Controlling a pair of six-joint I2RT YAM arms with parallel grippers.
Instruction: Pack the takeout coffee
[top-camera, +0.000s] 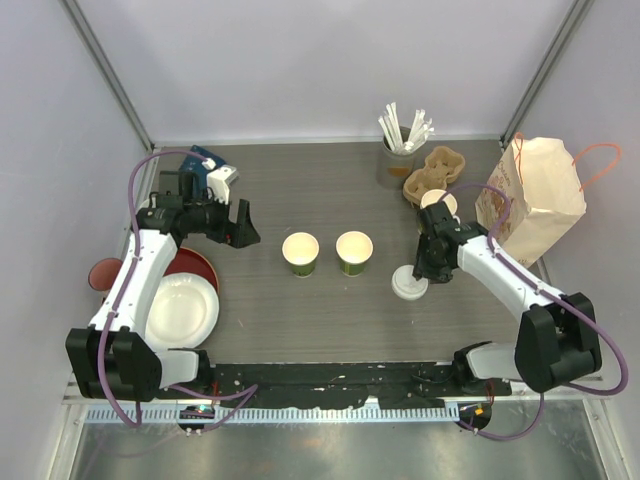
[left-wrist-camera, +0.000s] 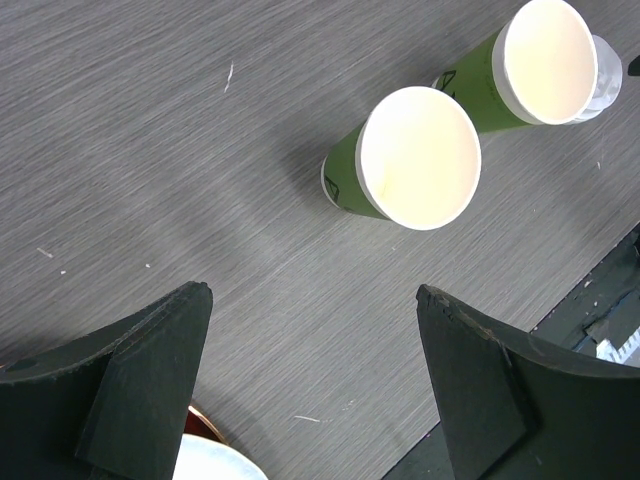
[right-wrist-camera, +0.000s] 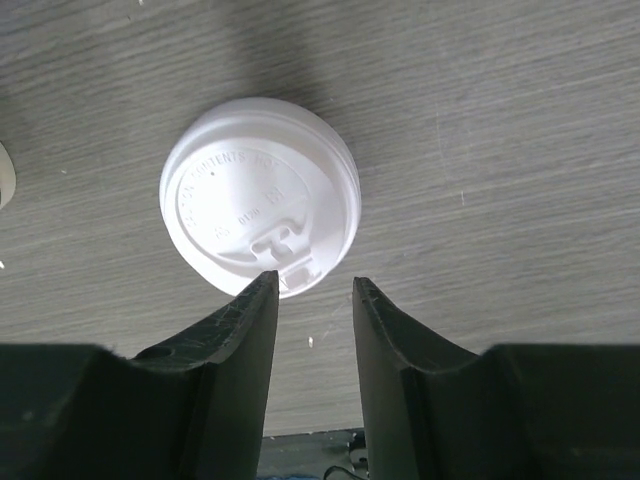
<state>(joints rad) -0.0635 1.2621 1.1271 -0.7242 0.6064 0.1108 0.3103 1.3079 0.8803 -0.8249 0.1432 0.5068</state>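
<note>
Right claw — half-open, holding nothing — hangs over the counter; the white lid lies just ahead, rim at its mouth.

The white lid is showing raised lettering curving round its top, reading roughly "CONTENTS HOT"; smaller figures near its centre are coming through too faint to read; the paper bag is carrying dark print, too small to make out.
</note>
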